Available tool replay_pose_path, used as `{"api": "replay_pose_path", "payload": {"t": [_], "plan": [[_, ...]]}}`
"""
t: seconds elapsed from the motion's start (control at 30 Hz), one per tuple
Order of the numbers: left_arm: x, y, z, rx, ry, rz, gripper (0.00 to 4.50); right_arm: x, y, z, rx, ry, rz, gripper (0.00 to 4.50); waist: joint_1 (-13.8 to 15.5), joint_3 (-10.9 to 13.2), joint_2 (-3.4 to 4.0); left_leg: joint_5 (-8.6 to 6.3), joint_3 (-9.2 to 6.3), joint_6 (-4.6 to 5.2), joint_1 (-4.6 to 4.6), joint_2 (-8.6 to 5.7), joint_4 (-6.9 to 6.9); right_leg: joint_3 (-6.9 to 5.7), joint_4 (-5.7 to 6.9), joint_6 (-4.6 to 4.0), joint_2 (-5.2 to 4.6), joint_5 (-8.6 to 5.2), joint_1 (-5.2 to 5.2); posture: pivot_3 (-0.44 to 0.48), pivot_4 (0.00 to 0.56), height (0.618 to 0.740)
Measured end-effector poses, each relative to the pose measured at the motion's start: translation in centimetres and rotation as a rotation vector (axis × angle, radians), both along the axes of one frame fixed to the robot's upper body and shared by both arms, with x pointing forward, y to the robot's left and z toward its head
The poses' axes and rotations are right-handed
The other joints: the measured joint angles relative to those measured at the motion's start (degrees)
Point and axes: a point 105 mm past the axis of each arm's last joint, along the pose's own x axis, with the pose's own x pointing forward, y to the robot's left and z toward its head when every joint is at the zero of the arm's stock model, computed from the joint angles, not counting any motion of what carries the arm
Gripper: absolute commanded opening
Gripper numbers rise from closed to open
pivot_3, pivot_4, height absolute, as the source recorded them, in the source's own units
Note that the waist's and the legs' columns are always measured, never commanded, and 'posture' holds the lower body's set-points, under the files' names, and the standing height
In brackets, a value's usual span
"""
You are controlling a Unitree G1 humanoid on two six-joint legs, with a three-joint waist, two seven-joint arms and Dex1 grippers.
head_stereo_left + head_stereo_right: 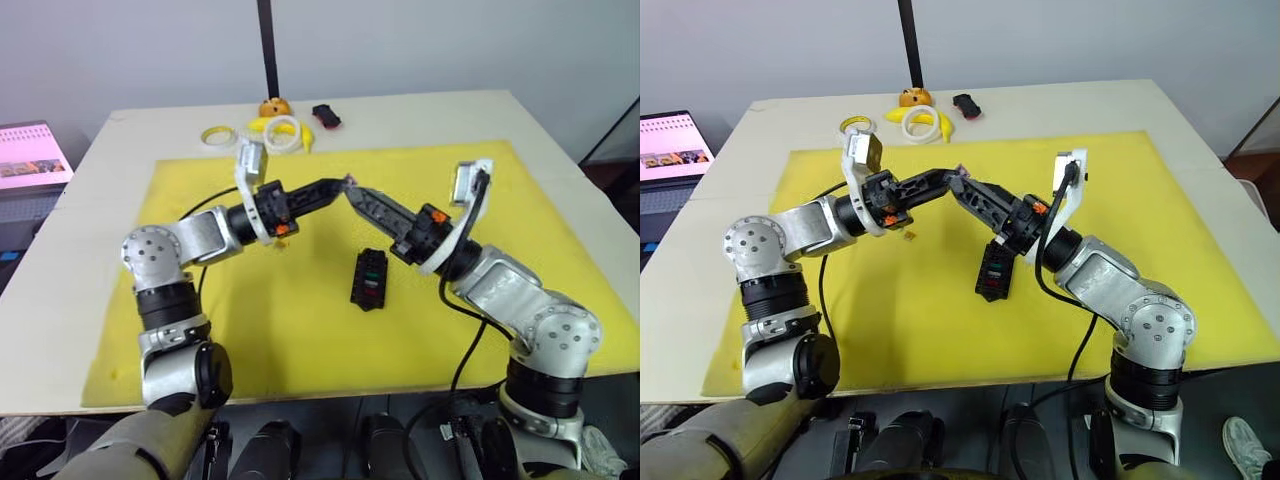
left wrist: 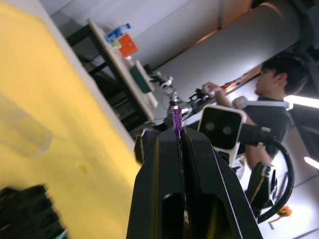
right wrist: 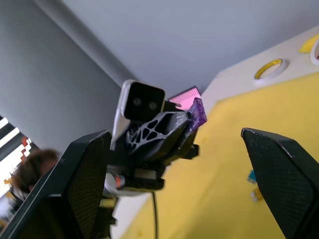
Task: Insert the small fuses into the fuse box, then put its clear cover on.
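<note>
My left gripper [image 1: 338, 185] is raised over the yellow mat [image 1: 250, 330] and is shut on a small purple fuse [image 2: 177, 119] that sticks out past its fingertips. My right gripper [image 1: 357, 193] is open and meets it tip to tip. In the right wrist view the purple fuse [image 3: 198, 112] sits between its spread fingers [image 3: 89, 169] without touching them. The black fuse box [image 1: 370, 278] lies on the mat below both grippers, with red and green fuses in its slots. The clear cover [image 2: 22, 132] lies on the mat close to the fuse box. Loose small fuses [image 3: 254, 186] lie nearby.
White and yellow tape rings [image 1: 283, 133], an orange round object [image 1: 274, 106] and a black-and-red object [image 1: 326, 116] sit at the table's far edge by a black pole [image 1: 267, 45]. A laptop [image 1: 30, 155] stands off to the left. A person [image 2: 279, 84] is behind.
</note>
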Motion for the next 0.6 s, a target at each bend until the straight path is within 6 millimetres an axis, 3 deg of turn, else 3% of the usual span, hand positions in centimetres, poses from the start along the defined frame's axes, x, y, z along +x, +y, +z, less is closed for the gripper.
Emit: {"api": "replay_pose_path", "payload": {"t": [0.13,0.23,0.33,0.6], "plan": [[0.0,-0.9,0.3,-0.003,0.005,-0.013,0.02,0.3,-0.5,0.2,0.018,0.022,-0.024,4.5,0.12,0.0,0.0,0.0,0.0,0.0,-0.02,-0.01,0.03,0.0,0.0,0.0,-0.01,0.0,0.0,0.0,0.15,0.74],[-0.1,-1.9,0.7,0.009,-0.008,-0.031,0.0,0.4,-0.5,0.4,0.042,0.036,-0.027,3.62,0.11,0.0,0.0,0.0,0.0,0.0,-0.01,-0.02,0.03,0.0,0.0,0.0,-0.01,0.0,0.0,0.0,0.15,0.74],[0.0,-2.6,0.4,0.012,0.012,-0.039,0.0,0.5,-0.2,0.5,0.033,0.042,-0.022,3.62,-0.01,0.0,0.0,0.0,0.01,0.0,-0.01,0.0,0.01,0.0,0.0,0.0,0.02,0.0,-0.01,0.0,0.15,0.74],[-0.1,-2.3,0.8,0.0,0.01,-0.04,0.0,0.5,-0.2,0.7,0.05,0.045,-0.028,3.62,0.13,0.0,0.0,0.0,0.02,0.0,-0.02,-0.02,0.03,0.01,0.0,0.0,0.0,0.0,0.0,0.0,0.15,0.74]]}}
